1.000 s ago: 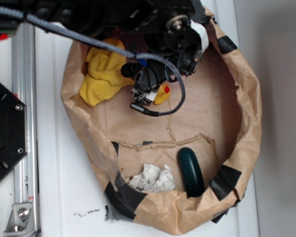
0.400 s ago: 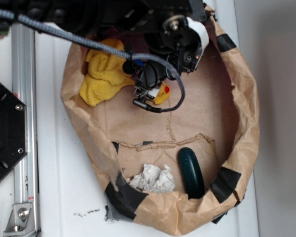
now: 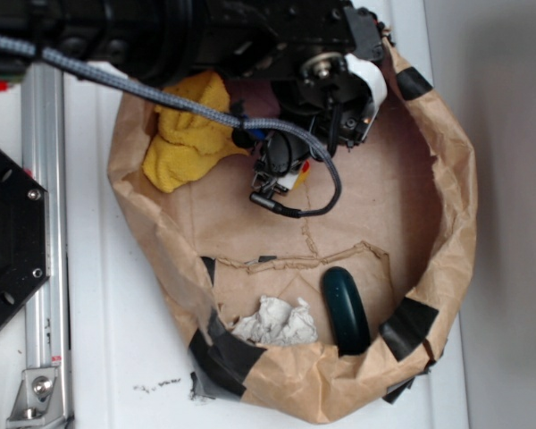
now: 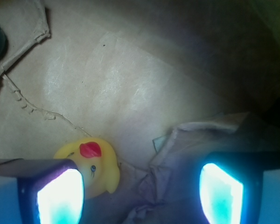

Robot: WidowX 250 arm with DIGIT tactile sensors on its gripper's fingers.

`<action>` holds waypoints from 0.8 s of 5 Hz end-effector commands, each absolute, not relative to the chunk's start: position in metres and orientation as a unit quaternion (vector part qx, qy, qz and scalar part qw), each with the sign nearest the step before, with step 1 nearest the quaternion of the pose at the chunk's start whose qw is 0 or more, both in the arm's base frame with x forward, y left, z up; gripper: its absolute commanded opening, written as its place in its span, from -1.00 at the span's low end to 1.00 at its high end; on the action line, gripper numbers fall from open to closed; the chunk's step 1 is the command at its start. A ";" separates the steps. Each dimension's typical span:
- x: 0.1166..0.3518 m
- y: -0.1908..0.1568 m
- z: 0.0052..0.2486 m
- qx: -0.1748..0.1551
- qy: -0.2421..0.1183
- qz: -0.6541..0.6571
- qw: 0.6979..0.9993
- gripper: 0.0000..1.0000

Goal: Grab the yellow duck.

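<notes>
Gripper [image 4: 140, 193] sits low inside the brown paper bag [image 3: 447, 179], fingers apart w/ a wide gap between them, nothing clamped. Wrist view: left finger pad [image 4: 60, 196] glows pale blue at bottom left, right one at bottom right. Yellow duck [image 4: 91, 165] lies on the bag floor right at the inner edge of the left pad, partly tucked behind it; can't tell if it's actually touching. Its red-orange beak points up in the wrist view, one small dark eye visible below it. Duck is off to the left side of the gap, not centred between fingers. Crumpled fold of paper [image 4: 186, 154] rises near the right finger.

Exterior view: arm comes in from the top, black w/ a braided grey cable [image 3: 161, 94] looping round the wrist. Only a sliver of yellow duck [image 3: 299, 175] shows under the gripper [image 3: 272, 183]; most of it hidden by the arm. Yellow cloth [image 3: 188, 134] is bunched at upper left of the bag, just beside the gripper, partly under the arm. Dark teal oblong object [image 3: 345, 308] lies near the bottom edge, well apart from the duck. White crumpled wad [image 3: 272, 323] sits to its left. Black tape patches [image 3: 406, 326] on the bag rim. Bag rests on a white table [image 3: 98, 357], metal rail [image 3: 45, 223] at left.
</notes>
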State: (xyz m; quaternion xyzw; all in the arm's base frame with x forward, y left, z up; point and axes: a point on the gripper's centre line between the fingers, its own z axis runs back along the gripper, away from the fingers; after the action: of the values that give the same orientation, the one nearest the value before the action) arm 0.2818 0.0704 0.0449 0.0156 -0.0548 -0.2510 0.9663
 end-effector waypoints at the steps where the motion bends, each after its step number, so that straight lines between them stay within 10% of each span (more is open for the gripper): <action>1: 0.270 0.057 0.023 -0.012 -0.007 -0.280 0.960 1.00; 4: 0.262 0.051 0.018 -0.028 0.006 -0.295 0.955 1.00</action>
State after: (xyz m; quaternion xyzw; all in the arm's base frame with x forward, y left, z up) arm 0.2647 0.0590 0.0167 -0.0268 0.0072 -0.2756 0.9609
